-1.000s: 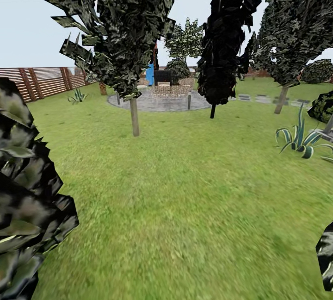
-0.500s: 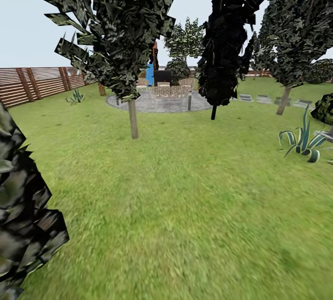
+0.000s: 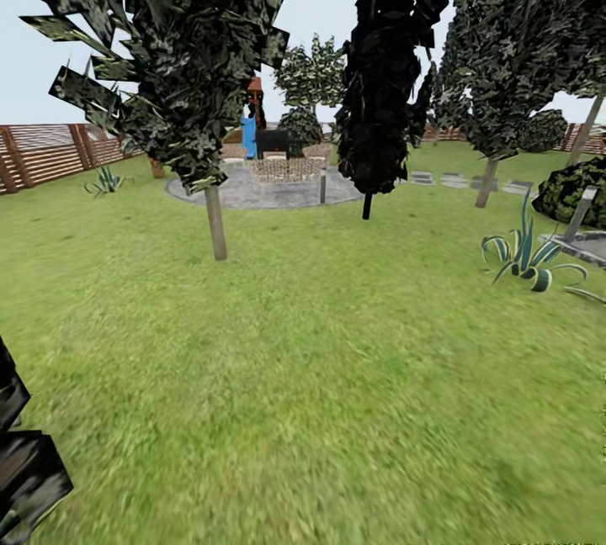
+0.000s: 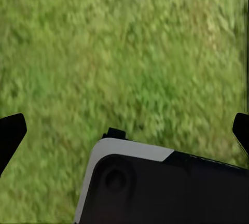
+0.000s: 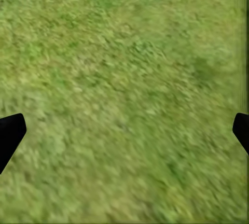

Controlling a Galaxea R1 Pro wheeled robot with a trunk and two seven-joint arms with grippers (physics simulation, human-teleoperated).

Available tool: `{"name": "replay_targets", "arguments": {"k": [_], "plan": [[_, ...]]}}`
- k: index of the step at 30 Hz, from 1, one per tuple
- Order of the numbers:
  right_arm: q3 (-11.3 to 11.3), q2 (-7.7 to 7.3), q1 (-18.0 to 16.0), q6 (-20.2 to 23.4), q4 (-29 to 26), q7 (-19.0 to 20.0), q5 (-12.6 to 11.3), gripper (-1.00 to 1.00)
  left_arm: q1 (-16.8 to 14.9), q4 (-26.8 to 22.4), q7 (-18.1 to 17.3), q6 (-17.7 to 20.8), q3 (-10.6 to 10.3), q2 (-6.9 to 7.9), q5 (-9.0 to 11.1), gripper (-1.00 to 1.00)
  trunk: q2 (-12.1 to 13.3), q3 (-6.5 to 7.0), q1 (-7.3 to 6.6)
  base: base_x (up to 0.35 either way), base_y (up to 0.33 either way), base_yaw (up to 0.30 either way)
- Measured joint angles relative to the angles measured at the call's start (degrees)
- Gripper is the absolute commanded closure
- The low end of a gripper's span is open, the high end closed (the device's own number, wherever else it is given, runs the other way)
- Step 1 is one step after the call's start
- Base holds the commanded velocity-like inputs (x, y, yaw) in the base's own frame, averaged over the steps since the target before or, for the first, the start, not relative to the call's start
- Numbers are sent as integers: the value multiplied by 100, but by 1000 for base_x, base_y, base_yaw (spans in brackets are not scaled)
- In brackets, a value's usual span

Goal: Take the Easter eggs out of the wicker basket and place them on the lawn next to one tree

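Observation:
The lawn [image 3: 337, 360] spreads wide ahead of me, green with yellowish patches. A tree with a pale straight trunk [image 3: 216, 221] stands on it at the middle left, its leafy crown overhead. The Easter eggs and the wicker basket are out of view. My left gripper [image 4: 124, 130] hangs open over bare grass, its dark fingertips [image 4: 11, 133] far apart with nothing between them. My right gripper [image 5: 124, 130] is likewise open above the grass [image 5: 124, 79], holding nothing.
A near-black conifer [image 3: 391, 66] rises at centre, and another tree [image 3: 486, 183] at the right. Behind them lie the grey round patio [image 3: 252, 192] with chairs and the slat fence [image 3: 50, 154]. A spiky striped plant [image 3: 526, 255] and a bush [image 3: 576, 187] stand at right; dark foliage [image 3: 21, 461] is close at lower left.
The whole head view has shifted: the camera has swung right, so trees and patio sit further left in the picture. The near foliage at lower left has slid mostly out.

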Motion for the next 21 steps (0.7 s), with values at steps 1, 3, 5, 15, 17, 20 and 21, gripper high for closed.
{"name": "replay_targets", "arguments": {"k": [1,3,5,15,17,20,21], "plan": [[0,0,0,0,2,0,0,-100,1,0,-1,-34,0,0,1,-100,0,4,0,55,-13,-182],[1,0,0,0,2,0,0,-100,0,0,-4,-249,3,4,14,-100,0,11,1,29,-7,-188],[1,0,0,0,1,0,0,-100,1,3,-5,-513,12,6,30,-100,0,19,1,20,-2,-173],[10,27,-1,0,5,0,0,-100,-1,23,-2,-648,8,5,41,-100,-1,32,-2,264,0,-38],[10,29,-1,0,3,0,0,-100,-1,24,-2,-648,8,4,41,-100,-1,33,-2,326,0,-1],[10,33,-1,0,2,0,0,-100,-1,24,-2,-646,8,2,41,-100,-1,33,-2,328,0,0],[10,38,-1,0,2,0,0,-100,0,25,0,-644,8,2,41,-100,-1,33,-2,328,0,0]]}}
